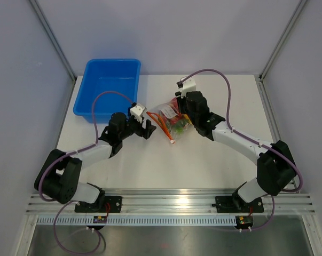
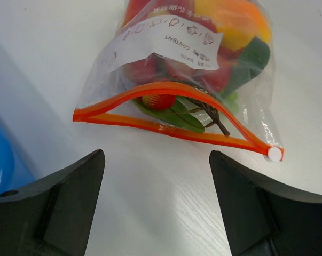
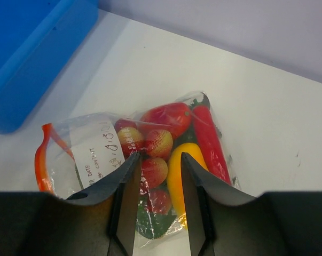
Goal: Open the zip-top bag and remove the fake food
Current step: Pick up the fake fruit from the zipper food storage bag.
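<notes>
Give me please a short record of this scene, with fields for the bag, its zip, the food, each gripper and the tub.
zip-top bag: lies on the table, near its middle
zip strip: parted, the mouth is open
fake food: inside the bag, none seen outside it
left gripper: open, facing the bag's mouth, not touching it
right gripper: over the bag's closed end; not gripping it
blue tub: far left of the table, looks empty
</notes>
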Robot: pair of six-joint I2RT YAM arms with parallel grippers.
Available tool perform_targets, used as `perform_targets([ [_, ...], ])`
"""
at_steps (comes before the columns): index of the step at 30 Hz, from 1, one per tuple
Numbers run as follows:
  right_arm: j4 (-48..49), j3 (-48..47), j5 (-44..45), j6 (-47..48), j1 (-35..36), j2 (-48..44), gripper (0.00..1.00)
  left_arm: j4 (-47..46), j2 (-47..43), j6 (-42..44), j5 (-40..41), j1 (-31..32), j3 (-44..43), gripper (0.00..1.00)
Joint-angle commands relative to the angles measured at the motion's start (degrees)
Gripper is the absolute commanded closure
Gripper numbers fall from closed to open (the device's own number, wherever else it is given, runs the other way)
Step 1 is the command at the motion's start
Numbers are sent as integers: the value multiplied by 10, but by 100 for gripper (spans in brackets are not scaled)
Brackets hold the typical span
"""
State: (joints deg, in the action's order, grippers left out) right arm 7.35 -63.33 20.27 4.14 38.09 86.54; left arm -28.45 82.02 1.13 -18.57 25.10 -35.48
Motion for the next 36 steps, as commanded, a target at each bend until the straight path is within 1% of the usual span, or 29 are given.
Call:
perform_targets([
  [1,12,-29,36,-22,-12,10,58,-59,-54,34,-9,0,21,17],
  [4,20,-29,35,-33,-17,13,58,-28,-28,24,-32,2,4,17],
  [5,20,-29,35,-34,-19,13,58,-14,3,23,-42,1,-18,17],
  [6,22,-29,34,-34,-20,13,58,0,17,26,-62,2,-30,18],
  [8,22,-27,33,-36,-26,14,58,19,49,25,-74,1,-52,21],
  [10,21,-27,31,-38,-35,13,59,29,63,18,-73,1,-62,22],
  [14,20,-19,0,-88,-59,5,59,34,103,-3,-67,1,-87,21],
  [15,20,-18,-8,-88,-65,5,59,35,111,-9,-67,2,-93,21],
  [16,18,-19,-17,-104,-73,6,59,39,118,-25,-70,1,-99,21],
  [21,-39,-69,-64,-137,-114,63,58,43,155,-37,-69,15,-126,21],
  [26,-71,-131,-84,-146,-124,143,57,45,167,-28,-60,46,-135,18],
  [29,-110,-166,-104,-151,-124,182,56,45,174,-24,-51,61,-138,18],
  [33,-114,-177,-122,-162,-124,206,57,49,179,-18,-39,73,-143,18],
  [36,-117,-176,-134,-174,-124,219,59,52,187,-17,-34,79,-152,18],
])
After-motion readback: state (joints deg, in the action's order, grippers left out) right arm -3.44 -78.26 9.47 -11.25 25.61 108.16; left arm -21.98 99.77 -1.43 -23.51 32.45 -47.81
